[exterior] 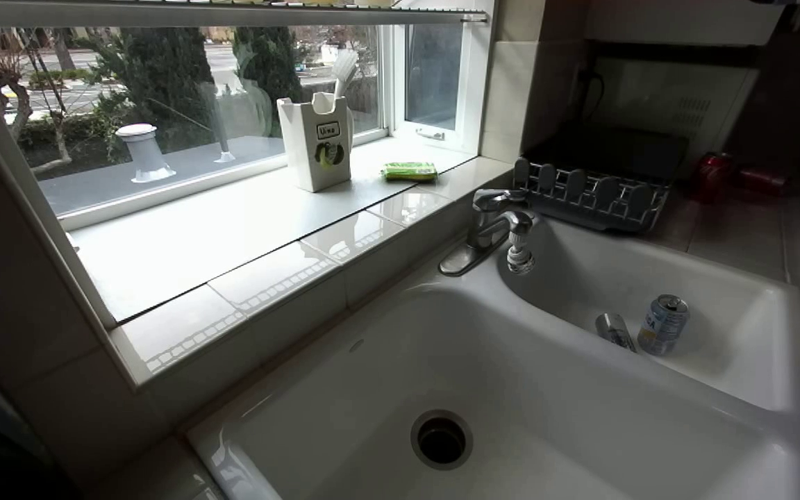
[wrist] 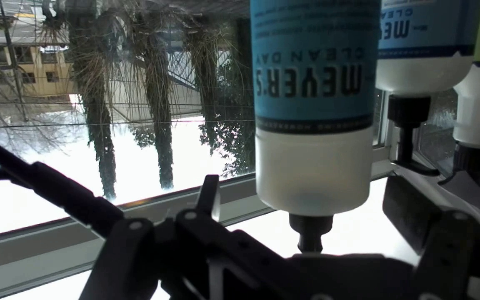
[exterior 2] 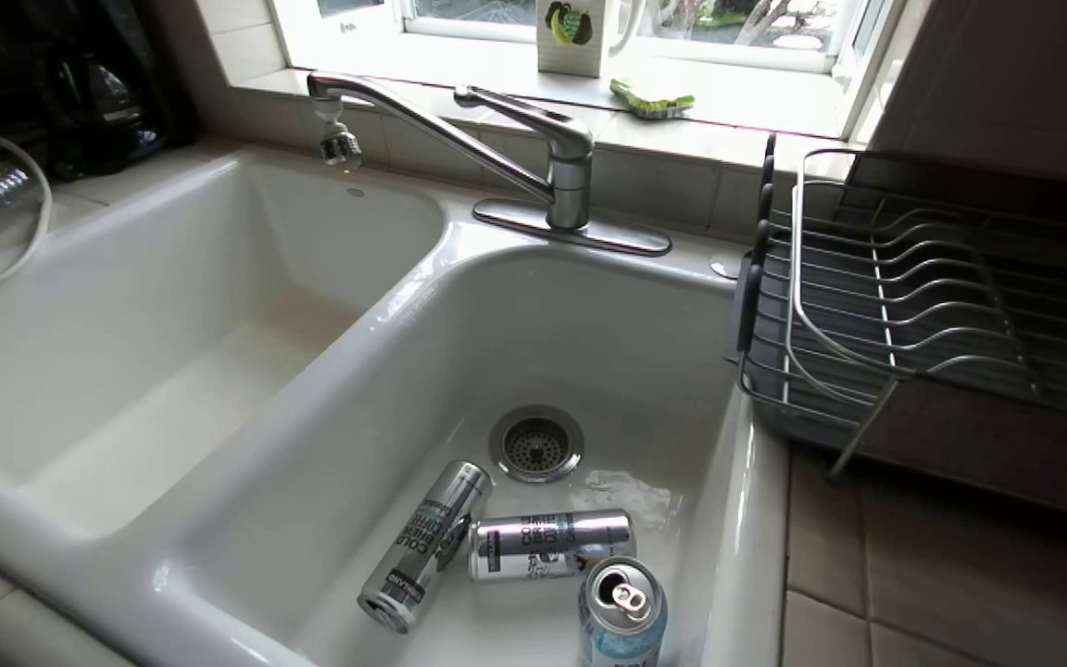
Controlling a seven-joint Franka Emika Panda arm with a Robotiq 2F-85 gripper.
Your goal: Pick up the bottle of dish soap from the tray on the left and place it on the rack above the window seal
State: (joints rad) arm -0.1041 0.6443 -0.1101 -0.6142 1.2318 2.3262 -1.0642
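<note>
Wrist view: gripper [wrist: 306, 198] jaws apart, dish soap bottle [wrist: 315, 109] partly out of frame, pump [wrist: 311, 225] half-hidden.

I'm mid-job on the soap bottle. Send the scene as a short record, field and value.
Bottle of dish soap: upright (wrist view is upside down), base out of frame
Gripper: open, a gap showing on either side of the bottle
Nearby: another blue-labelled bottle, green-labelled bottle
Window seal: white carton, green packet
Rack: above the window seal, partly cut off in an exterior view
Sink: two lying cans, one upright can
</note>
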